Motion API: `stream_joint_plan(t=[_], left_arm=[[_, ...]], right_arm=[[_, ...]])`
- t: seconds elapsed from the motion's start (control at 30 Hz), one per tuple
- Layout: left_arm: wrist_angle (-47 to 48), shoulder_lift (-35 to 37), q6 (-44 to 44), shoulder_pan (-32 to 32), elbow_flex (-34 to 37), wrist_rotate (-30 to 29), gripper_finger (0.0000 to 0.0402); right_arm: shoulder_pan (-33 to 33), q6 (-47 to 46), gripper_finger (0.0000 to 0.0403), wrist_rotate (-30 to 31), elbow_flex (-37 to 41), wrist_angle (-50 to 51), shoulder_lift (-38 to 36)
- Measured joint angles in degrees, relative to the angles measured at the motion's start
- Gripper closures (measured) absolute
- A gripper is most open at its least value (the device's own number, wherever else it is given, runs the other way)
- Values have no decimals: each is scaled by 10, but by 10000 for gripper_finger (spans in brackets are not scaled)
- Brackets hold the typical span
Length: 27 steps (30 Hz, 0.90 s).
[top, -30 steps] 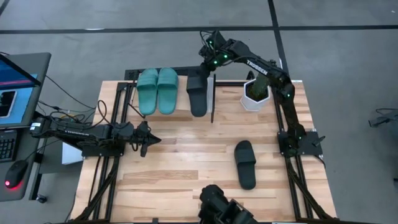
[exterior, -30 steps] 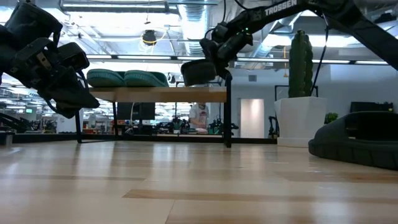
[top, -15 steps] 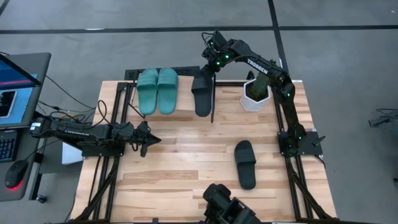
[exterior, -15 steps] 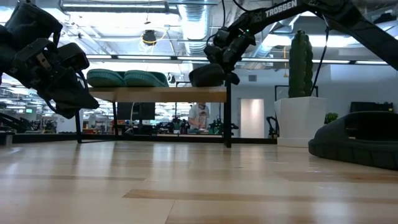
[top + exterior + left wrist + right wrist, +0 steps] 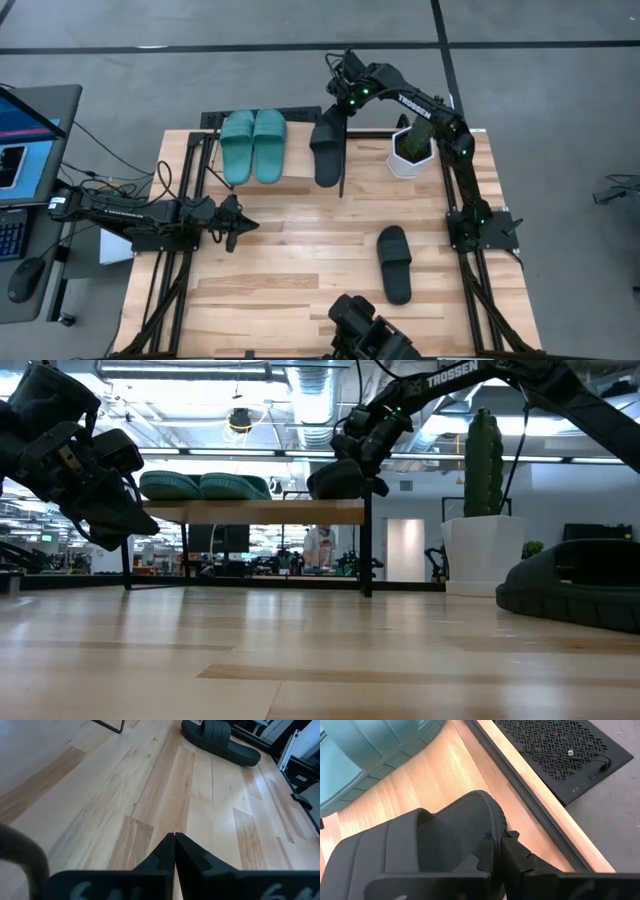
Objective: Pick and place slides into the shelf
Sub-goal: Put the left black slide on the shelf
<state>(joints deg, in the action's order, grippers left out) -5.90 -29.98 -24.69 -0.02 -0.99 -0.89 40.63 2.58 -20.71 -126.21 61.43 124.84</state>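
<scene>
On the shelf (image 5: 300,172) at the far side of the bench (image 5: 300,270), a black slide (image 5: 326,150) is lying near the right-hand end of the top board, its length running front to back. The right pincer (image 5: 341,106) is gripping it at the far end: in the right wrist view the two dark fingers (image 5: 485,865) are pinching the slide's rim between them, almost fully closed. From the low view, the slide is sitting at about board level, though I cannot tell whether its sole is resting flat on the wood or hanging just above it.

Beside it on the same board, the teal pair (image 5: 253,145) is lying side by side toward the left end, apart from the black one. The second black slide (image 5: 394,262) is lying on the bench well in front of the shelf, nearer the right arm's base. A white pot with a green plant (image 5: 411,148) is standing on the bench just to the right of the shelf.

The left pincer (image 5: 243,224) is hovering above the bench on the left side, its fingers pressed together and holding nothing.
</scene>
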Motion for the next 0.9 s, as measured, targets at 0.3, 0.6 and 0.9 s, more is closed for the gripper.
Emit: stream_joint_plan(t=[0.3,0.6,0.9], left_arm=[[0,0,0,0,0,0,401],[0,0,0,0,0,0,401],[0,0,0,0,0,0,401]], right_arm=[[-1,13,342,3,0,-4,0],[-1,5,266,4,0,-6,0],[-1,2,167,4,0,-22,0]])
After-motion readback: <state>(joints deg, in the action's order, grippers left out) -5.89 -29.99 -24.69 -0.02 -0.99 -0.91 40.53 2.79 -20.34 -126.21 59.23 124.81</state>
